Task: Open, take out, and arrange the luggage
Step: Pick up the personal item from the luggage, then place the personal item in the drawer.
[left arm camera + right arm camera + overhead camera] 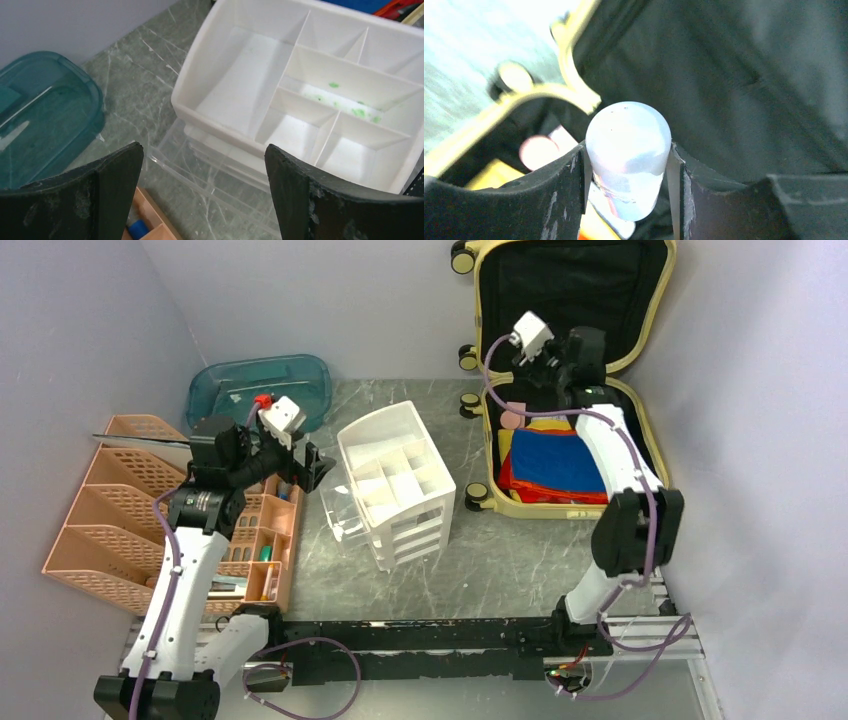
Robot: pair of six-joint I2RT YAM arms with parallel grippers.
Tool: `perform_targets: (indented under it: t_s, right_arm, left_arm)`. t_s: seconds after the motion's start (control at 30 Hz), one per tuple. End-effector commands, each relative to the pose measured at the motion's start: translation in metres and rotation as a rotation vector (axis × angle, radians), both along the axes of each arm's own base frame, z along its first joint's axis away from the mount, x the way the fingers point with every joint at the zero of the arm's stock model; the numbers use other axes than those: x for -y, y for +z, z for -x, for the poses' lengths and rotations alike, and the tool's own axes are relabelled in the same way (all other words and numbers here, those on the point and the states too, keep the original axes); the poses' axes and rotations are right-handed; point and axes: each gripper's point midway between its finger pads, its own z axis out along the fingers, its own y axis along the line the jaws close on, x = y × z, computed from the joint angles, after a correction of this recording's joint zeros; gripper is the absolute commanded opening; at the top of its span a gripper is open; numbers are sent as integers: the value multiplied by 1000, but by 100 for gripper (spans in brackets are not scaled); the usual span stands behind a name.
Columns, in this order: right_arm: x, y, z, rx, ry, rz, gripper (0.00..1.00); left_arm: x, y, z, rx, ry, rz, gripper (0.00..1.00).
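Right tool (626, 167) clenched a smooth pale bottle (629, 132); its rounded sides might slip into the luggage (570, 285) beneath. Left tool (202, 147) hung released.

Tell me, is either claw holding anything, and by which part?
The right gripper pinches a small translucent white bottle-like item by its sides, just below its rounded top. The left gripper is open and empty.

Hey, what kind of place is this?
Probably a robot test booth: plain walls enclose a marble-look table, two arms are bolted to a rail at its edge, and the luggage lies open beside a white drawer unit.
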Motion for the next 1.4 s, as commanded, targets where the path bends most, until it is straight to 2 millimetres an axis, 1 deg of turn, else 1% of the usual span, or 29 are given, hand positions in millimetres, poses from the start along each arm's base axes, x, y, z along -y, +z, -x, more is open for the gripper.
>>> perform_targets:
  t_s: [0.0, 0.1, 0.17, 0.23, 0.3, 0.37, 0.4, 0.47, 0.53, 0.6, 0.67, 0.77, 0.8, 0.87, 0.93, 1.0, 1.1, 1.17, 1.23, 1.33, 1.37]
  right_arm:
    - [-55, 97, 56, 22, 184, -406, 32]
    - [-88, 139, 101, -16, 351, -601, 32]
    - [-109, 163, 132, -52, 474, -725, 32]
    - [-128, 183, 162, -112, 597, -849, 32]
    - [-148, 194, 188, -192, 709, -945, 32]
    - [-172, 196, 211, -293, 814, -1002, 32]
    - [-190, 195, 224, -353, 875, -1012, 32]
    - [-219, 189, 243, -451, 950, -1017, 33]
    - [-248, 180, 258, -528, 993, -1006, 33]
    - [-273, 172, 270, -567, 1024, -977, 34]
    - [-292, 167, 278, -599, 1041, -955, 34]
    - [-315, 159, 284, -657, 1048, -937, 33]
    - [-322, 156, 285, -674, 1046, -932, 33]
    - [-340, 149, 290, -697, 1040, -912, 32]
    - [-357, 136, 295, -721, 1014, -878, 33]
    - [-374, 122, 301, -735, 1004, -842, 34]
    - [-396, 101, 308, -753, 993, -786, 36]
    - [-407, 89, 309, -736, 962, -738, 38]
    - [-414, 79, 308, -727, 933, -703, 38]
    - [-422, 66, 309, -752, 913, -696, 38]
    - [-425, 61, 309, -761, 906, -693, 38]
  left_arm:
    - [9, 40, -5, 55, -30, 64, 96]
    - [16, 53, -4, 66, -75, 85, 96]
    - [22, 61, 1, 80, -117, 102, 96]
    - [29, 68, 7, 89, -166, 123, 96]
    - [35, 74, 14, 89, -219, 139, 96]
    - [40, 79, 23, 95, -268, 148, 96]
    - [42, 80, 26, 97, -285, 152, 96]
    - [43, 84, 31, 106, -298, 155, 96]
    - [43, 85, 33, 109, -296, 159, 96]
    - [39, 87, 33, 118, -266, 146, 96]
    - [29, 89, 30, 133, -188, 130, 96]
    - [10, 86, 19, 136, -33, 116, 97]
    - [0, 85, 13, 136, 41, 116, 99]
    - [-21, 84, 1, 145, 194, 117, 97]
    - [-44, 77, -11, 146, 337, 99, 96]
    - [-61, 71, -19, 154, 449, 98, 96]
    - [-79, 65, -25, 159, 548, 87, 96]
    - [-86, 66, -27, 161, 590, 88, 96]
    - [-94, 69, -27, 167, 638, 97, 96]
    - [-108, 74, -26, 187, 707, 99, 96]
    - [-110, 75, -26, 183, 727, 124, 96]
